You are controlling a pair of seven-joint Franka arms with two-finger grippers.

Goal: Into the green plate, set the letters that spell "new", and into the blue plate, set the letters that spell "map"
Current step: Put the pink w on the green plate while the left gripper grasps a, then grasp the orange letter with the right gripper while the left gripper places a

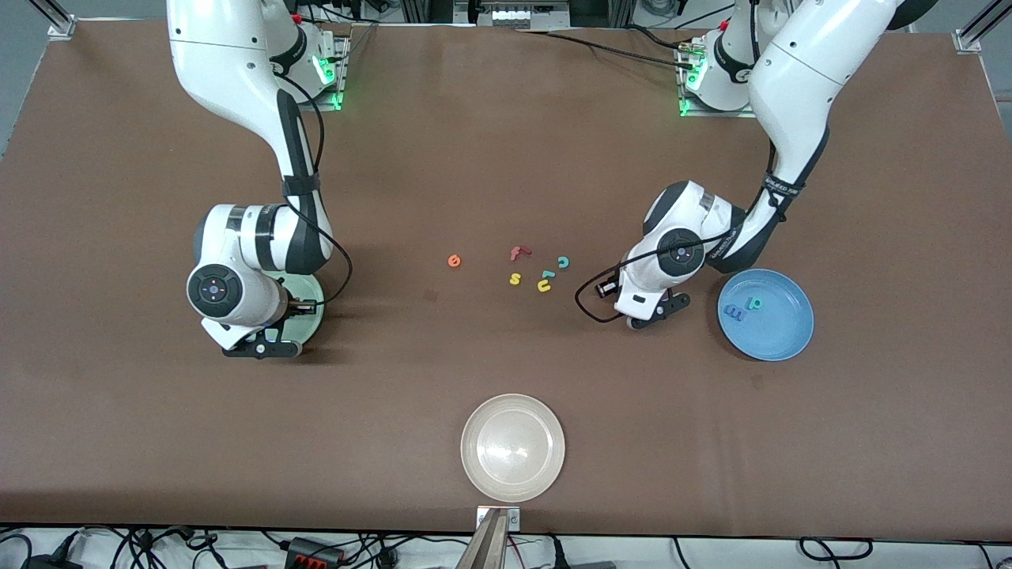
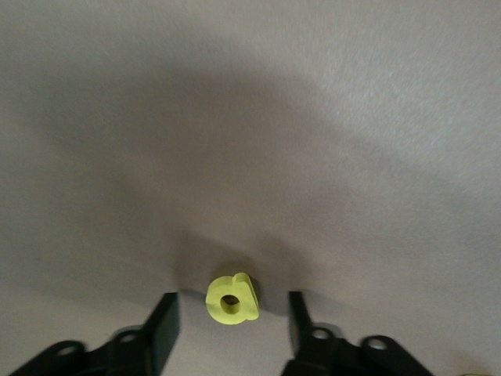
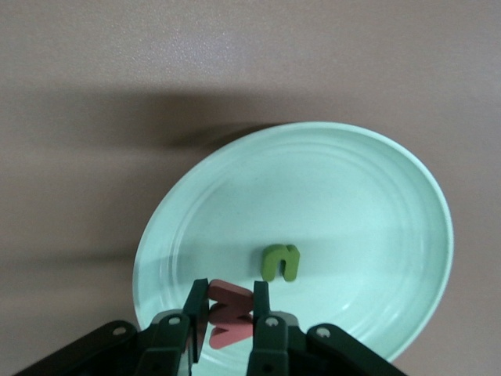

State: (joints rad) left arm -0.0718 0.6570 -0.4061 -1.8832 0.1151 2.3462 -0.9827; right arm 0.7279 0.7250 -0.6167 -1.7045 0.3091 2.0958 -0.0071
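Note:
My right gripper (image 3: pixel 228 288) is shut on the red-pink w (image 3: pixel 232 313) and holds it just above the pale green plate (image 1: pixel 319 310). A green n (image 3: pixel 280 262) lies in that plate (image 3: pixel 368 196). My left gripper (image 2: pixel 232 297) is down at the table beside the blue plate (image 1: pixel 779 336) and stands open. The yellow a (image 2: pixel 232 298) lies between its fingers (image 2: pixel 162 321), with a gap on each side. The blue m (image 1: pixel 734 314) and teal p (image 1: pixel 757 303) lie in the blue plate. The orange e (image 1: pixel 454 261) lies on the table mid-way between the arms.
Other loose letters sit near the table's middle: a red f (image 1: pixel 518 253), a teal c (image 1: pixel 564 261), a yellow s (image 1: pixel 515 278), a yellow u (image 1: pixel 544 286) and another teal letter (image 1: pixel 546 274). A white-beige plate (image 1: pixel 513 447) stands near the front edge.

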